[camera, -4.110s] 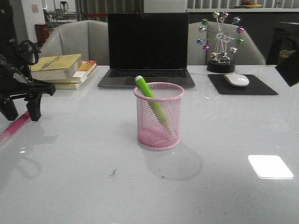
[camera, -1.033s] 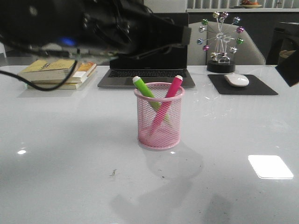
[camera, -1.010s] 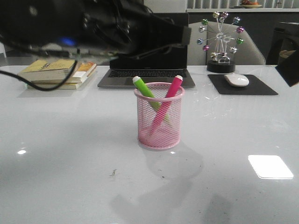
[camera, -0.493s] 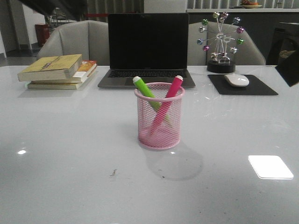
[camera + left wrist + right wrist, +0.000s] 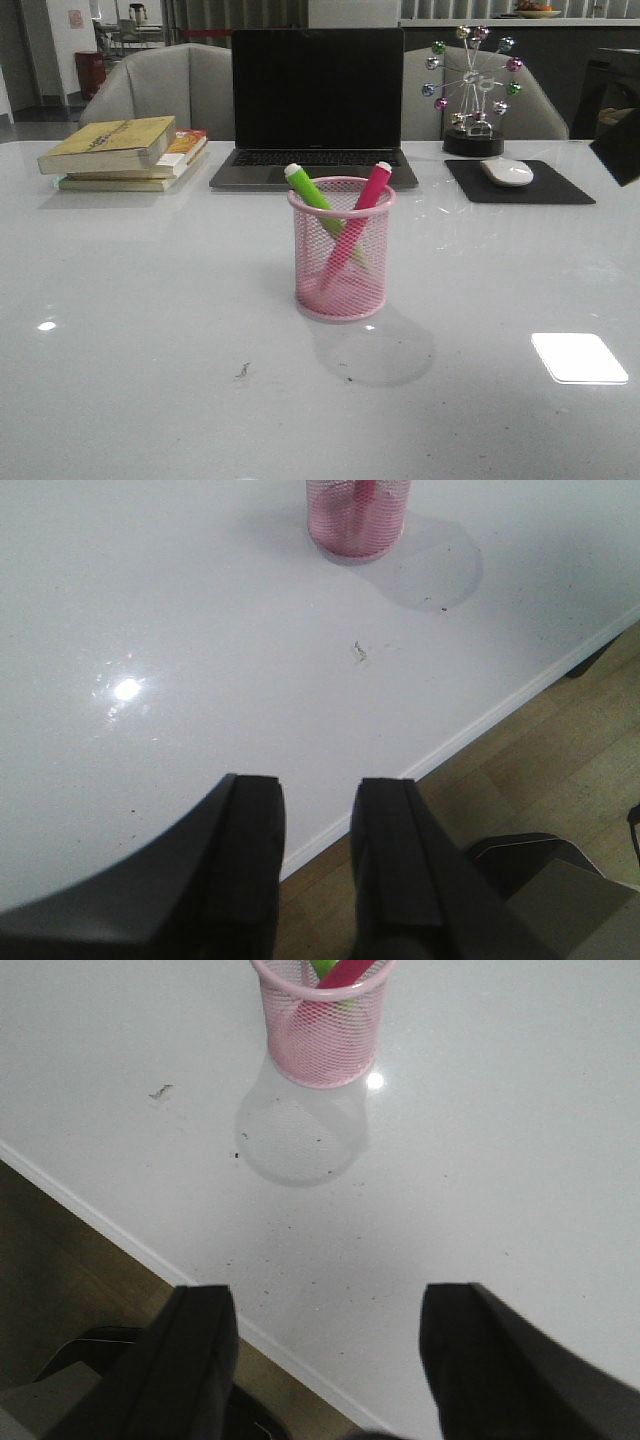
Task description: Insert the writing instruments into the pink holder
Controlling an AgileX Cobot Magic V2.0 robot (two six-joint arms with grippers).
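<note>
Now standing mid-table [image 5: 120, 300], pink holder [image 5: 341, 270]; green marker [image 5: 312, 192] and pink marker [image 5: 370, 190] crossed inside. Left pincer [image 5: 318, 865] slightly parted, empty; right pincer [image 5: 327, 1360] wide open, empty; both over near table edge.

The left gripper [image 5: 318, 860] is showing two black fingers [image 5: 245, 855] with a matte surface. Each one is looking like a flat, thick block with a squared tip and a slightly raised inner edge. The right gripper [image 5: 330, 1360] is also showing two black fingers [image 5: 195, 1360], blurred, broad and smooth, with squared ends. No cables, screws or markings are appearing on them in these views, and the front view is showing only a black part of the right arm at its right edge.
</note>
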